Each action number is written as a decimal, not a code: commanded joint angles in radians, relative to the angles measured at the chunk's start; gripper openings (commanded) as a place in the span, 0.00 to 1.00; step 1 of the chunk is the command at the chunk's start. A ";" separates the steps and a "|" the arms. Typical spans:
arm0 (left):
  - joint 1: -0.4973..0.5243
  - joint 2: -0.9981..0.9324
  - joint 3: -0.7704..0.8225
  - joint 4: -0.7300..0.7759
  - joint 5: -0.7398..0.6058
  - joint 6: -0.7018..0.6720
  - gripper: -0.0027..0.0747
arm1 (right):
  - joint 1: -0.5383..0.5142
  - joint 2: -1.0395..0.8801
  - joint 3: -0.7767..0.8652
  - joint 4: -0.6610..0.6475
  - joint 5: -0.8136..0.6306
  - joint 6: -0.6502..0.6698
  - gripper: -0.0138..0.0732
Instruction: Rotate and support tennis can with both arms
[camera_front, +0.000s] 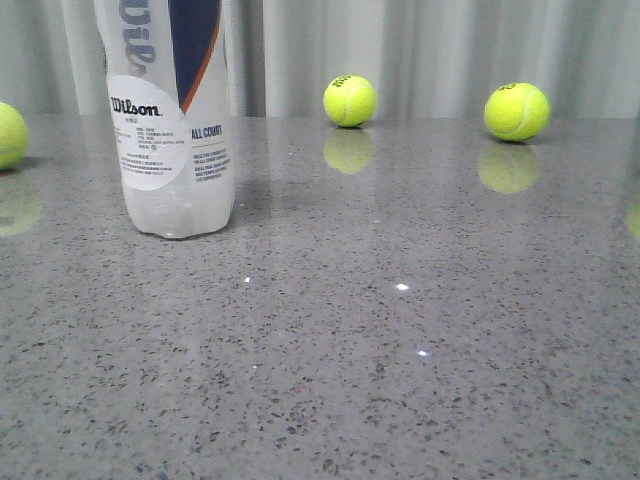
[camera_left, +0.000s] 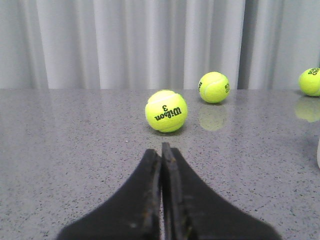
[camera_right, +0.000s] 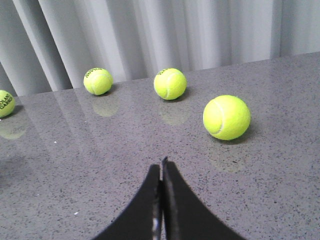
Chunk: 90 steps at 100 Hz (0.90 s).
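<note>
Left tool (camera_left: 161, 150) and right tool (camera_right: 162, 165): I read both pressed closed, holding nothing. The Wilson tennis can (camera_front: 175, 120) stands upright on the bench (camera_front: 400, 350), unsupported; stage indeterminate.

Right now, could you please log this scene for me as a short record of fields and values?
surface: grey speckled table
tennis can: upright on the table, clear, Wilson label, touched by neither gripper
front view balls: three, all apart from the can
ball marked Wilson 3: just ahead of the left gripper
left gripper: shut, holding nothing
right gripper: shut, holding nothing
task state: indeterminate
</note>
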<state>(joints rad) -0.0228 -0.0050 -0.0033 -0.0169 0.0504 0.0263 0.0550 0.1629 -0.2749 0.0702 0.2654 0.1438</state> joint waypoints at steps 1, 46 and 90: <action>0.002 -0.038 0.047 -0.008 -0.078 -0.006 0.01 | -0.019 0.007 0.039 0.004 -0.177 -0.013 0.08; 0.002 -0.038 0.047 -0.008 -0.078 -0.006 0.01 | -0.063 -0.195 0.284 -0.008 -0.324 -0.175 0.08; 0.002 -0.038 0.047 -0.008 -0.078 -0.006 0.01 | -0.062 -0.196 0.284 -0.070 -0.352 -0.157 0.08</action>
<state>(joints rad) -0.0228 -0.0050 -0.0033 -0.0169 0.0499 0.0263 -0.0057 -0.0082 0.0285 0.0153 0.0000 -0.0144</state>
